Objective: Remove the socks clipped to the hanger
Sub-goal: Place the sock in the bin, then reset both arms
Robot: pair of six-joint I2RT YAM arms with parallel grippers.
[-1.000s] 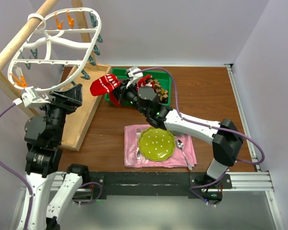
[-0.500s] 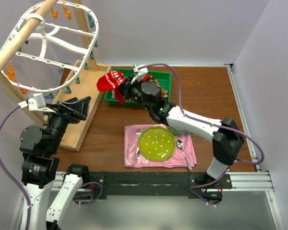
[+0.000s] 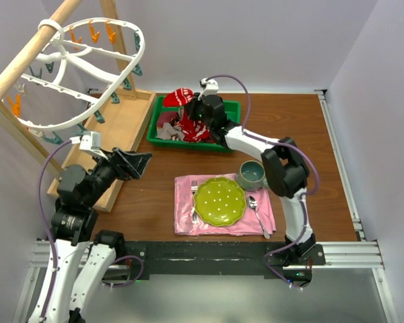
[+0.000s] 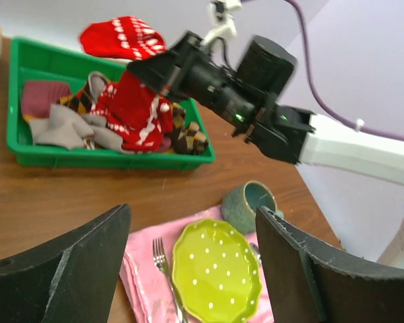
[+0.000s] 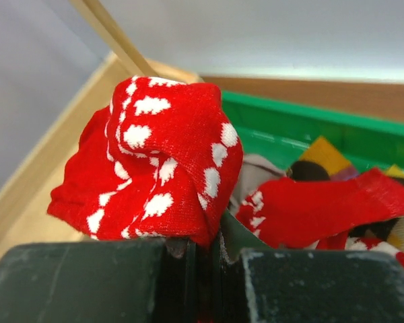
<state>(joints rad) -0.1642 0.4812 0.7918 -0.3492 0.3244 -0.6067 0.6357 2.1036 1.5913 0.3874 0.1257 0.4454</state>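
Right fingers [image 5: 87,282] pinching red sock [image 5: 155,168], bunched above.

The red sock [image 5: 155,161] with white spots is soft knitted cloth, and the tray [image 4: 87,160] is smooth green plastic with a slight shine. The hanger [image 3: 139,48] is smooth white plastic, the rack [image 3: 118,131] pale unpainted wood, and the table [image 3: 303,134] dark smooth wood. The napkin [image 3: 185,219] is matt pink cloth, the plate [image 3: 219,202] and the cup [image 3: 251,175] look glazed and shiny, the spoon [image 3: 256,208] is bright metal, and the fingers [image 4: 74,269] of the left gripper [image 4: 192,210] are matt black, a little rough.
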